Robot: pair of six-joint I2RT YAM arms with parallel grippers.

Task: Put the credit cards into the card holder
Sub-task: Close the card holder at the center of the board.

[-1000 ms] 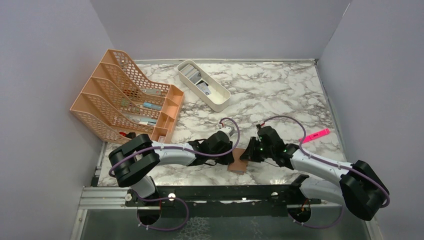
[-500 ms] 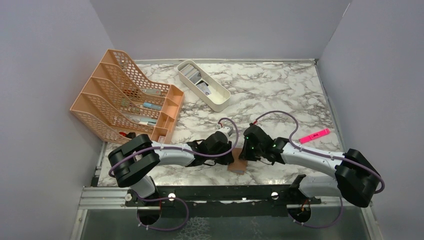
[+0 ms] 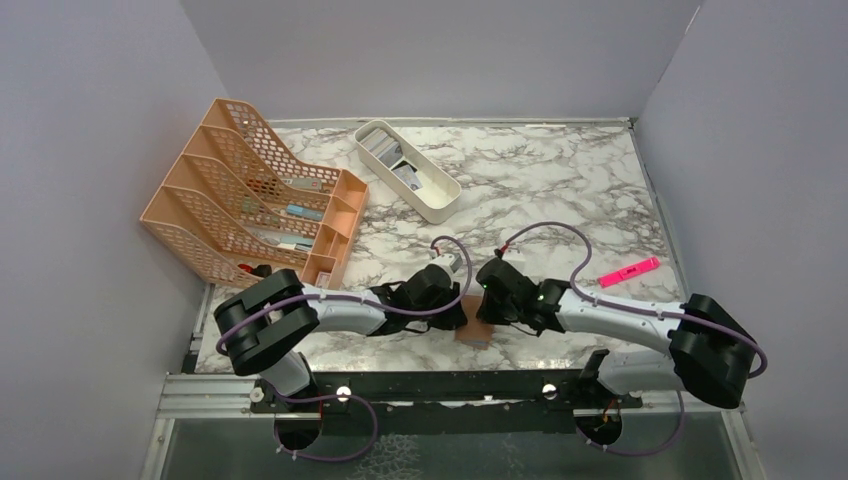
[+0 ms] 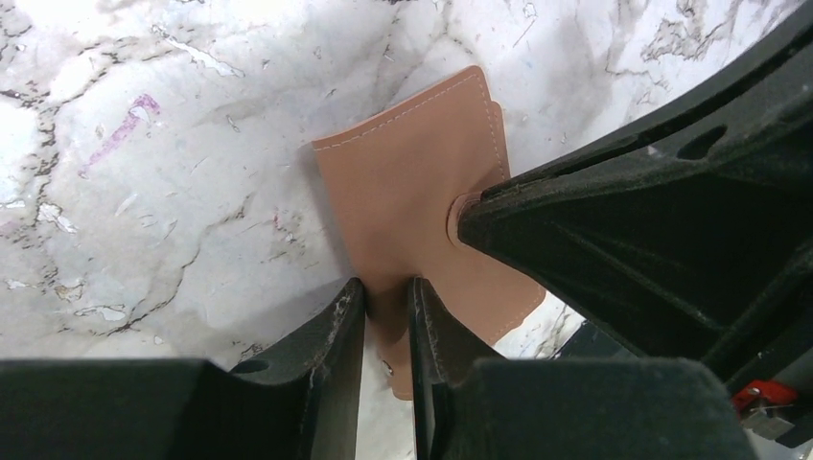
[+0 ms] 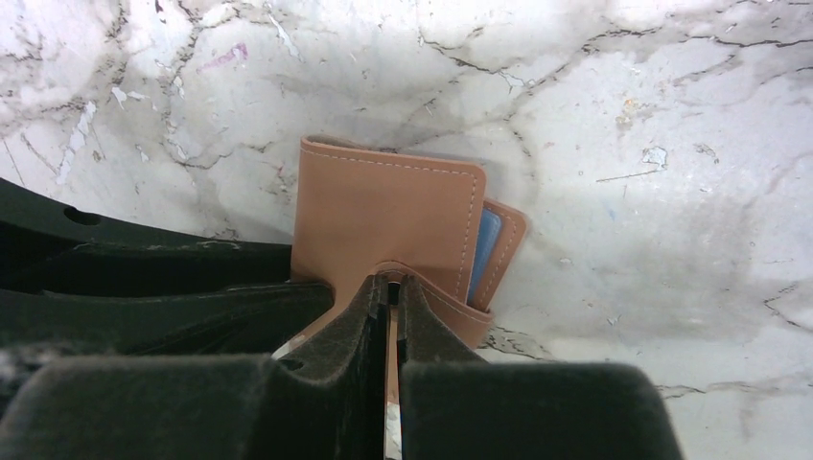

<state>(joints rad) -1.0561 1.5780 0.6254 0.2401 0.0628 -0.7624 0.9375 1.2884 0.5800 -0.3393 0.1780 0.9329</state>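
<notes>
The tan card holder point(image 3: 478, 327) lies on the marble near the front edge, between both grippers. My left gripper point(image 4: 385, 287) is shut on its near edge; the holder point(image 4: 412, 192) spreads out beyond the fingers. My right gripper point(image 5: 391, 283) is shut on the holder's snap strap. In the right wrist view the holder point(image 5: 383, 216) is folded, and a light blue card point(image 5: 487, 244) peeks out of its right side. More grey credit cards point(image 3: 385, 150) lie in the white tray. In the top view the left gripper point(image 3: 455, 312) and the right gripper point(image 3: 488, 308) nearly touch.
The white oblong tray point(image 3: 452, 200) stands at the back centre. An orange mesh file rack point(image 3: 250, 195) fills the left side. A pink highlighter point(image 3: 630, 270) lies to the right, beside my right arm. Grey walls enclose the table on three sides.
My right gripper has turned and closed a little, at the card holder and close to the left gripper. The left arm and the holder have barely moved.
</notes>
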